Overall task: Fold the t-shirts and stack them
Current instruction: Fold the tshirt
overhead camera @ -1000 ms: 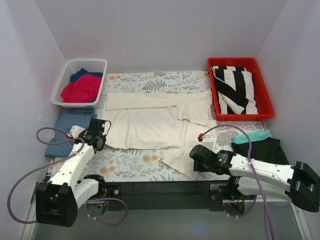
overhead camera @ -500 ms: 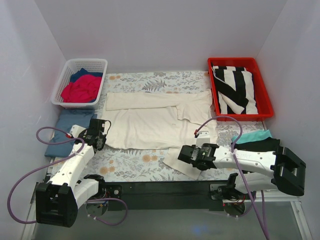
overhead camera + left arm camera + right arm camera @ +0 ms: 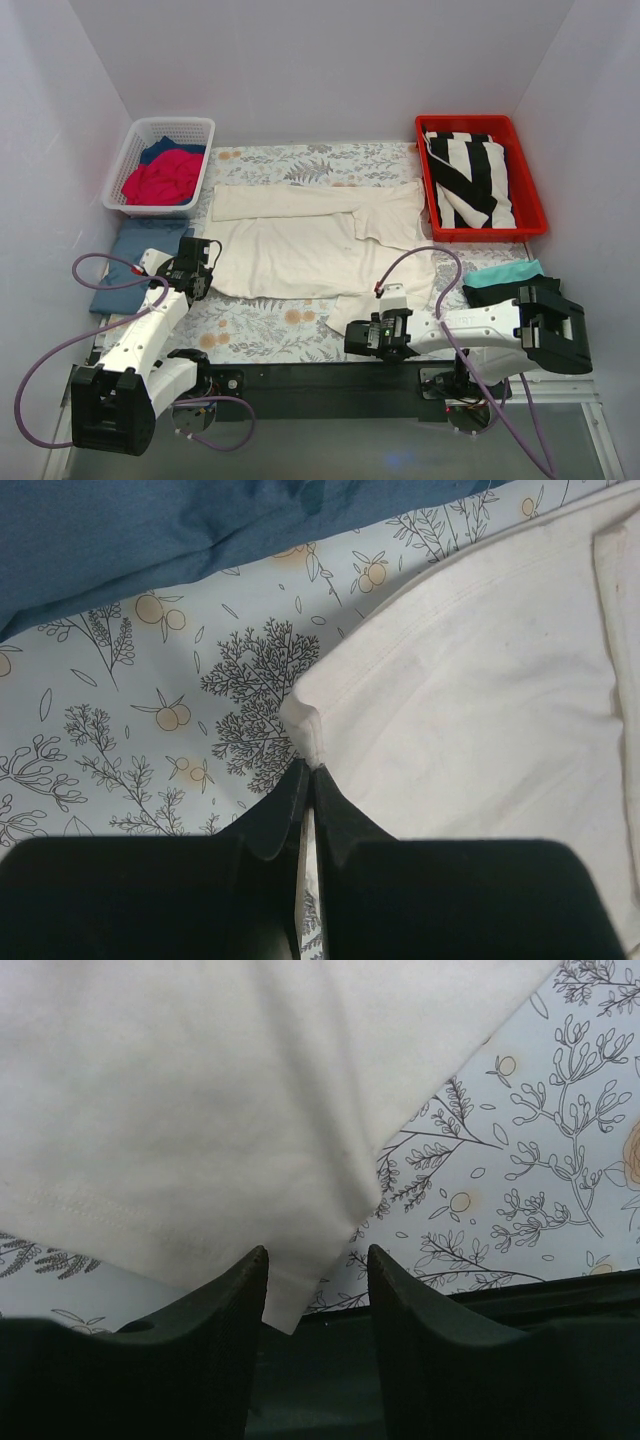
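Cream t-shirt (image 3: 300,250) lies spread flat on floral table covering (image 3: 260,330), at middle of table, one flap reaching toward near edge. Left gripper (image 3: 308,770) is clenched on left corner of cream t-shirt, cloth pinched between fingers. Right gripper (image 3: 317,1255) is released, fingers apart, tip of near flap lying between them. Red t-shirt (image 3: 160,178) sits in white basket (image 3: 170,122), far left. Blue folded t-shirt (image 3: 135,240) lies just beside left gripper.

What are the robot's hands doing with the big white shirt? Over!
Left fingers shut, pinching a corner of the cream t-shirt. Right fingers open, straddling its near corner. Nothing in the way.
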`<state>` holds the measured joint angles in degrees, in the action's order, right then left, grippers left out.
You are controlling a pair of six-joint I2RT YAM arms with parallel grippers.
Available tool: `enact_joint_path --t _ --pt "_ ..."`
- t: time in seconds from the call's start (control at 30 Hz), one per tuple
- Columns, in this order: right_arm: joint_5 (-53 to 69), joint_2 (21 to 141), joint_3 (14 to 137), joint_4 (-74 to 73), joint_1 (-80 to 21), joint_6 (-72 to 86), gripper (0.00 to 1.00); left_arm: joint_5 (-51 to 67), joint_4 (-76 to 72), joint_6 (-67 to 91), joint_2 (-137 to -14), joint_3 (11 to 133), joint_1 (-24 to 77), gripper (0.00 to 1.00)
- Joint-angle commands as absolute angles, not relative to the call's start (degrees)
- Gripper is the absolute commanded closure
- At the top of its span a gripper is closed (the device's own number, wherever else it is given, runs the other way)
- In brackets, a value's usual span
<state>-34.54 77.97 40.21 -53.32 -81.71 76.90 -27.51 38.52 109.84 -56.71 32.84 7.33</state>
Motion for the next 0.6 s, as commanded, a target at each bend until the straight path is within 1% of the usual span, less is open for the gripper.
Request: enact_joint_path --t 0.0,0.17,0.3,0.53,0.57 --pt "-34.5 76.3 37.1 -52.0 -82.1 81.7 0.49 -27.8 38.4 109.4 -55.4 33.0 7.1 1.00" --pt "-32.1 73.2 31.3 -43.6 -82.1 81.2 0.49 -27.6 38.3 109.3 -55.3 32.9 7.1 1.00" --pt "-29.2 74.1 28.8 -38.8 -82.1 80.7 0.53 -27.6 38.7 109.4 -55.0 33.0 7.1 1.00" --pt "-24.5 79.1 27.2 -30.2 -82.3 79.6 0.71 -28.0 40.2 109.2 -53.7 33.7 7.1 1.00" --pt "-24.0 80.1 27.2 -29.7 -82.6 79.6 0.78 -27.9 40.2 109.1 -53.4 33.8 7.1 1.00"
